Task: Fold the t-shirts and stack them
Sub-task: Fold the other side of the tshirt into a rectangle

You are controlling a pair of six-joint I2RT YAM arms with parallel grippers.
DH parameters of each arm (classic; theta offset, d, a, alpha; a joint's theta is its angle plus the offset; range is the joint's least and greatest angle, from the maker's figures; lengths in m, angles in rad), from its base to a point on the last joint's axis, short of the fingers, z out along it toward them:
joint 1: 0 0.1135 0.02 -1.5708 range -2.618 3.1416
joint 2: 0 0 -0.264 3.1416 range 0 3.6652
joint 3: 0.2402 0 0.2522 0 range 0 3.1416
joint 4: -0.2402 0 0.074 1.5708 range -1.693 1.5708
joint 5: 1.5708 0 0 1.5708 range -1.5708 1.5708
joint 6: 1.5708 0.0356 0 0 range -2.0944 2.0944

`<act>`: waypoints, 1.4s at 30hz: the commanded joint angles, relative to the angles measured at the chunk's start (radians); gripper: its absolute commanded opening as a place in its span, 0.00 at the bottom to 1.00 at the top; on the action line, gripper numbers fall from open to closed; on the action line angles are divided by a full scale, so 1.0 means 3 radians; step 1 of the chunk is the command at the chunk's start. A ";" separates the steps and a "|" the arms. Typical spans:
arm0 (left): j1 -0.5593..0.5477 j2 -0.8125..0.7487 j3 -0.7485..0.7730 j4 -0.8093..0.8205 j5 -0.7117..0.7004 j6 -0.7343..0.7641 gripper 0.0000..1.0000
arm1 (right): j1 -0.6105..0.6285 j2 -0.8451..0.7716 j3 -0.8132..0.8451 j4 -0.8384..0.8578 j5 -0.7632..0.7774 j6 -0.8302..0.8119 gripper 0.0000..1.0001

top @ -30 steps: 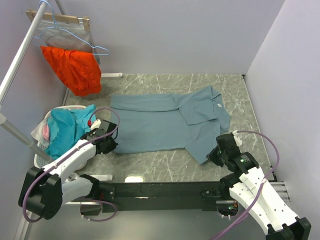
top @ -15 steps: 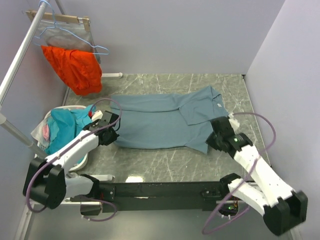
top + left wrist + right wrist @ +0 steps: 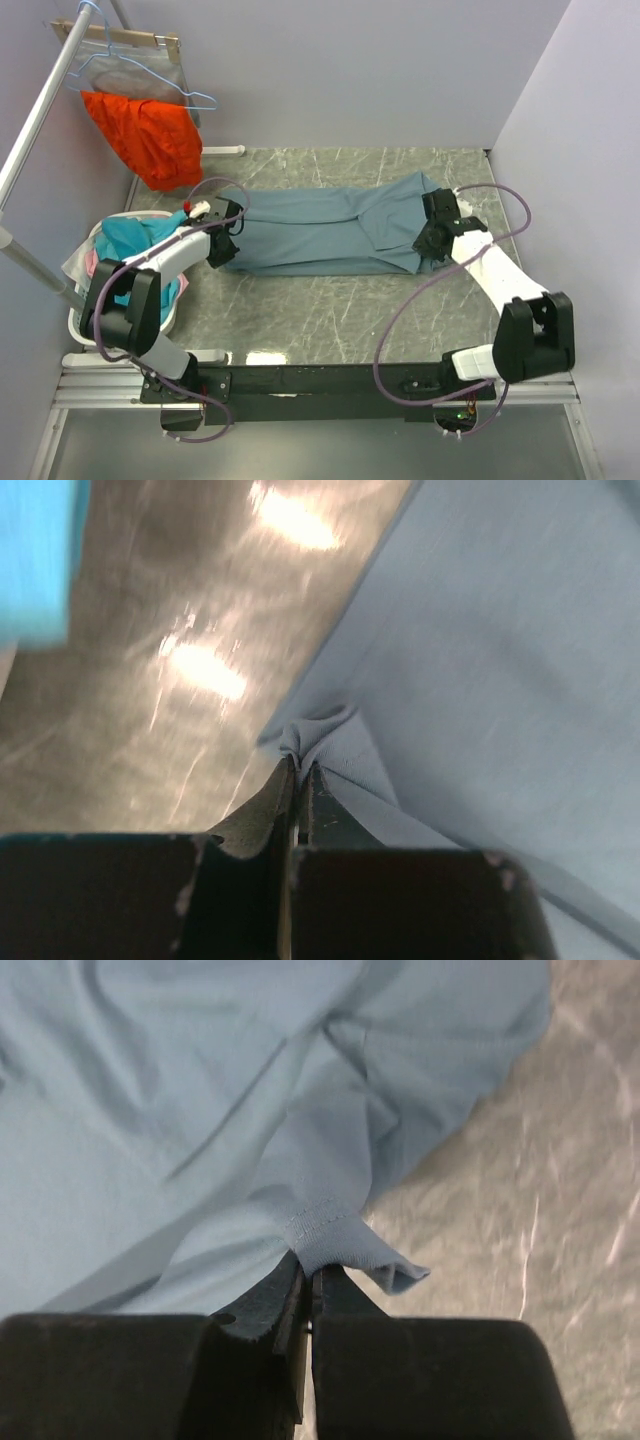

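Observation:
A slate-blue t-shirt [image 3: 320, 235] lies across the middle of the marble table, its near edge being folded up toward the middle. My left gripper [image 3: 222, 247] is shut on the shirt's left hem corner [image 3: 318, 730]. My right gripper [image 3: 432, 240] is shut on a ribbed hem edge of the shirt [image 3: 335, 1235] at its right end. Both grippers hold the cloth low over the shirt. The neck label is hidden.
A white laundry basket [image 3: 82, 318] with teal and pink clothes stands at the left. A bright orange garment [image 3: 150, 135] hangs from a rack at the back left. Purple walls close in the right and back sides.
Both grippers have moved away from me, carrying the shirt's near edge up toward its middle. The shirt now shows as a narrower band.

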 commanded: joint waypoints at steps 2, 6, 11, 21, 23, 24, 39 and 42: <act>0.0137 0.0247 0.0423 0.0151 -0.0037 0.0201 0.01 | -0.0200 0.0401 0.0442 0.0231 -0.0078 -0.0296 0.00; 0.0148 0.0558 0.0673 0.0192 -0.0006 0.0227 0.01 | -0.0257 0.0779 0.0754 0.0272 -0.0145 -0.0399 0.00; 0.0183 0.0815 0.0909 0.0192 -0.0036 0.0258 0.27 | -0.0282 0.1275 0.1188 0.0267 -0.0156 -0.0424 0.01; 0.0219 0.0300 0.0869 0.0084 -0.0206 0.0237 0.99 | -0.0308 0.0919 0.1113 0.0435 0.0464 -0.0480 0.77; 0.0214 0.0141 0.0777 0.0201 -0.0038 0.0262 0.99 | -0.0308 0.0826 0.0965 0.0461 0.0310 -0.0481 0.77; 0.0214 0.0009 0.0736 0.0263 0.0059 0.0283 1.00 | -0.0308 0.0790 0.0924 0.0446 0.0269 -0.0466 0.77; -0.0031 0.0508 0.0664 0.1020 0.1231 0.0462 0.99 | -0.0308 0.1153 0.0632 0.0829 -0.0640 -0.0353 0.71; -0.0062 0.0615 0.0720 0.1030 0.1216 0.0472 0.99 | -0.0308 0.1301 0.0724 0.0835 -0.0682 -0.0333 0.71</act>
